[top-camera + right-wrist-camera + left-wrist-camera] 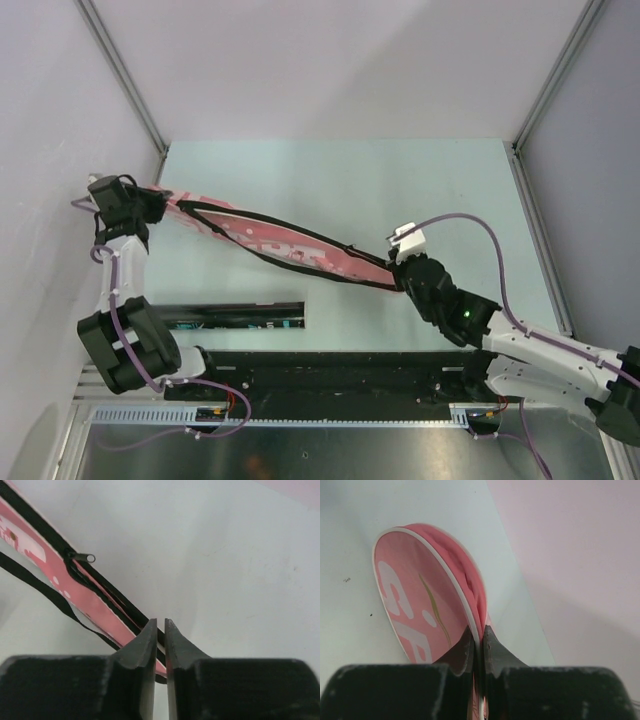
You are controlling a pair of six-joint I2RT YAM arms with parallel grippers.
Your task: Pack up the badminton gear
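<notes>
Pink bag [290, 245]: you've got it pinched at both ends. L gripper [476, 630]: fingers pressed together on the rim of the rounded, lettered end, at the table's left edge. R gripper [160, 625]: fingers closed on the narrow end's black zip edge, zipper pull [82, 557] just beyond. Bag spans diagonally across table [420, 180]. Black tube [235, 313] lies near front, left side, apart from bag.

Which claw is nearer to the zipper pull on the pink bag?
Right. The right claw grips the pink bag at its narrow end, with the zipper pull just ahead of it. The left claw pinches the bag's rounded far end.
</notes>
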